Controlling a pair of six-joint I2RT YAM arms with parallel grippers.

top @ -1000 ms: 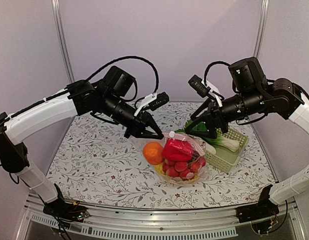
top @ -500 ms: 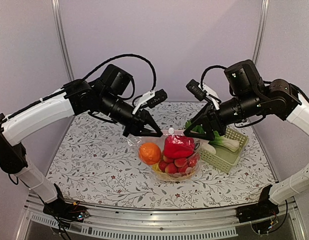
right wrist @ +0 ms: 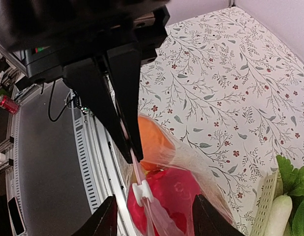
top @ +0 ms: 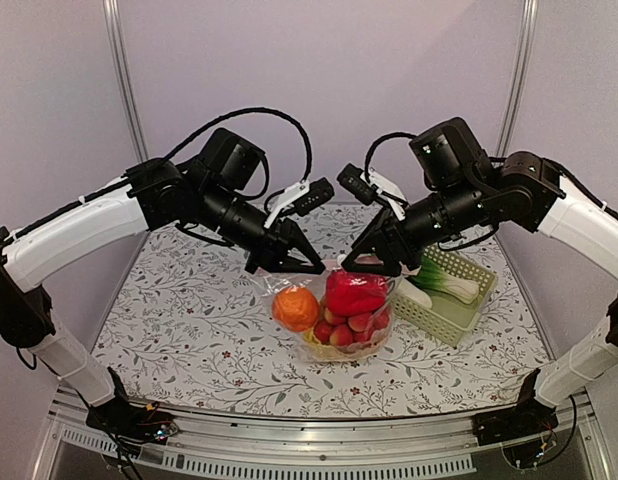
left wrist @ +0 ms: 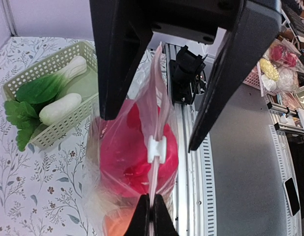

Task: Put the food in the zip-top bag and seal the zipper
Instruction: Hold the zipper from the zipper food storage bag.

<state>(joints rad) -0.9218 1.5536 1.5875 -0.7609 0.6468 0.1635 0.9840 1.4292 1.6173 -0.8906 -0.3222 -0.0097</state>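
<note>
**Bagging looked done, sealing remained**

Nearest the 2 arm bases, the table (top: 179, 335) wore a matte cloth printed with fine grey leaf sprigs. Just beyond it hung the zip-top bag (left wrist: 144, 93), its crinkly clear film bulging around the food. Inside were a dimpled orange (top: 295, 308), a glossy red fruit (top: 355, 293) and, under them, a cluster (top: 349, 328) of small rounded red-pink fruits. Whether the bag's base touched the cloth I could not tell.

Loading therefore seemed finished, and the closing was what was left. The zipper (left wrist: 156, 113), a thin stiff whitish strip, ran taut along the mouth and carried a small white slider (left wrist: 156, 148).

The left gripper (left wrist: 152, 209) was pressed together on the zipper near 1 end, holding the mouth up. The right gripper (right wrist: 154, 204) stood spread, 1 finger on each side of the strip by the slider, gripping nothing that showed. I judged the seal only partly run.

Farther back on the right, a pale green slotted plastic basket (top: 444, 328) held smooth green-and-white leafy vegetables (top: 451, 282), outside the bag. Whether they were meant to go in was unclear.
</note>
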